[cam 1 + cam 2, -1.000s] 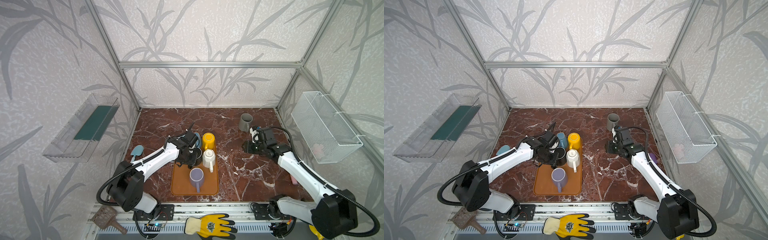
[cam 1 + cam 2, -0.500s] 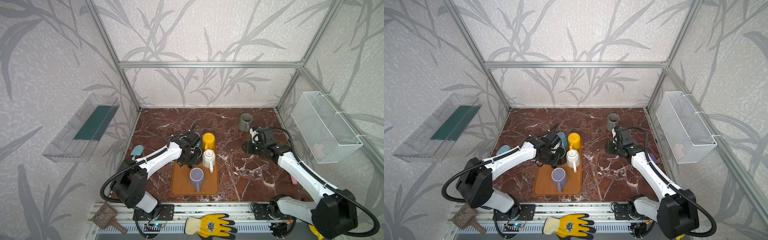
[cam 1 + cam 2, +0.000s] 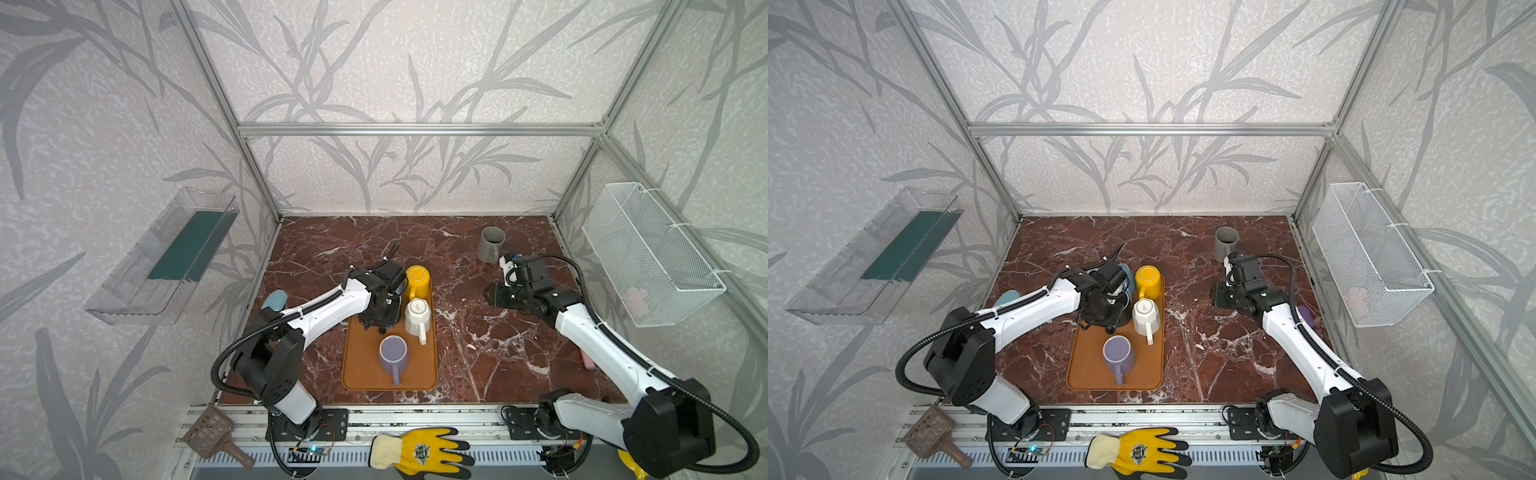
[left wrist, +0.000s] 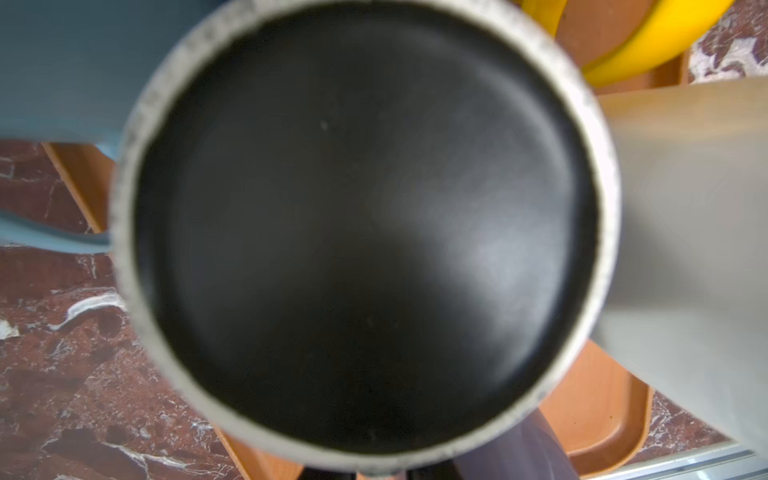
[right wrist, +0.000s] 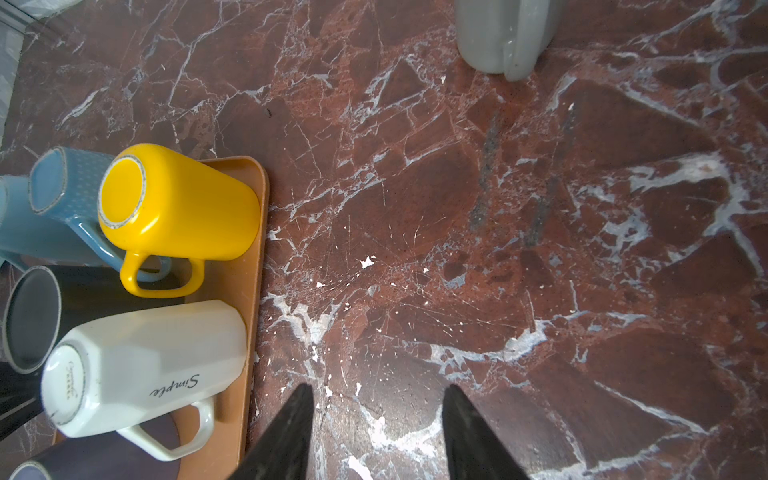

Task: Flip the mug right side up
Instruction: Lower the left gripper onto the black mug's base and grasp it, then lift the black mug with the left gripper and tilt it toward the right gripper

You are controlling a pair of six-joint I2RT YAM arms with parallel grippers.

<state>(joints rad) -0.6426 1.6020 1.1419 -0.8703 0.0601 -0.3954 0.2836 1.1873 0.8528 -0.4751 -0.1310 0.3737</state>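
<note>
The black mug (image 4: 365,232) stands upside down on the orange tray (image 3: 365,374). Its grey-ringed base fills the left wrist view and also shows in the right wrist view (image 5: 31,316). My left gripper (image 3: 376,326) (image 3: 1100,326) sits right over it, covering it in both top views. Two dark fingertips (image 4: 328,473) show close together at the mug's near side. The gripper (image 4: 380,473) is shut on the mug there; the handle is hidden. My right gripper (image 5: 378,399) (image 3: 492,293) hangs open over bare marble, holding nothing.
Upside-down mugs crowd the black one on the tray: yellow (image 3: 417,276), white (image 3: 417,316), purple (image 3: 392,349) and blue (image 5: 62,187). A grey mug (image 3: 490,243) stands upright at the back right. A wire basket (image 3: 648,257) hangs on the right wall.
My left gripper has closed at the black mug and settled a little further onto it. The right arm has not moved.
</note>
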